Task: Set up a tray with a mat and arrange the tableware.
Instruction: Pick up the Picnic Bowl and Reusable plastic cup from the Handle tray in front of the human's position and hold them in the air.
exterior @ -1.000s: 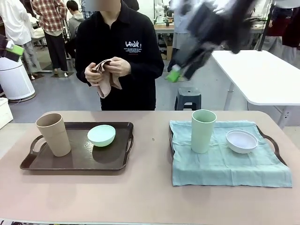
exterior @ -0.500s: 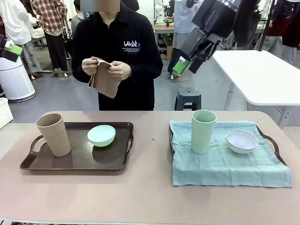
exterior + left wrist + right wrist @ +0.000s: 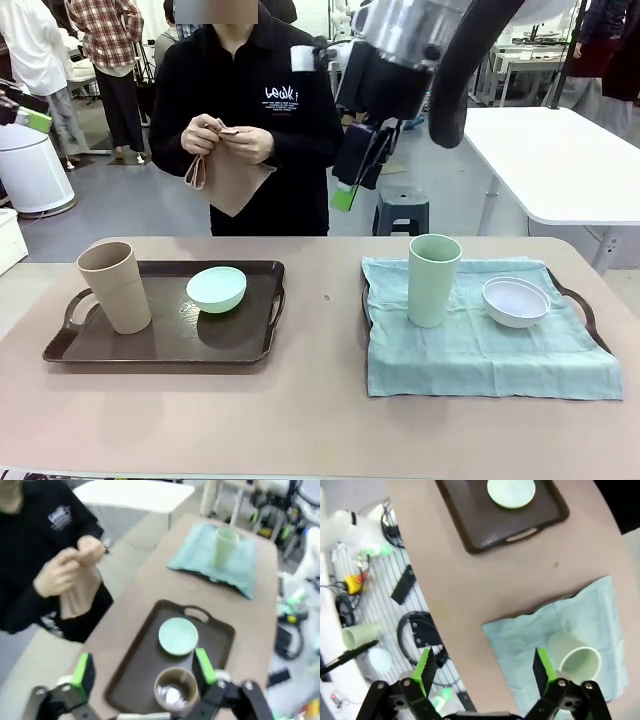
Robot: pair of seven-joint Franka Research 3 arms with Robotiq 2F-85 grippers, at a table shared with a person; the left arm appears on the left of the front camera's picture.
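On the left, a dark brown tray [image 3: 160, 340] carries a tan cup [image 3: 115, 286] and a mint green bowl [image 3: 216, 288]. To the right, a teal mat [image 3: 480, 345] covers a second tray [image 3: 588, 313], with a pale green cup [image 3: 433, 280] and a white bowl [image 3: 515, 301] on it. The person across the table holds a tan cloth [image 3: 232, 178] in both hands. My right gripper [image 3: 350, 192] hangs open, high over the table's far middle. My left gripper [image 3: 30, 112] is open and raised at the far left; its wrist view looks down on the tan cup [image 3: 172, 690] and mint bowl [image 3: 178, 636].
A white table [image 3: 560, 160] stands behind at the right, a dark stool [image 3: 402, 210] beside the person and a white bin [image 3: 30, 170] at the far left. Bare tabletop lies between the two trays and along the near edge.
My right arm has swung from the upper right leftward and lower, toward the middle. The person has been unfolding the tan cloth. The cups and bowls have not moved.
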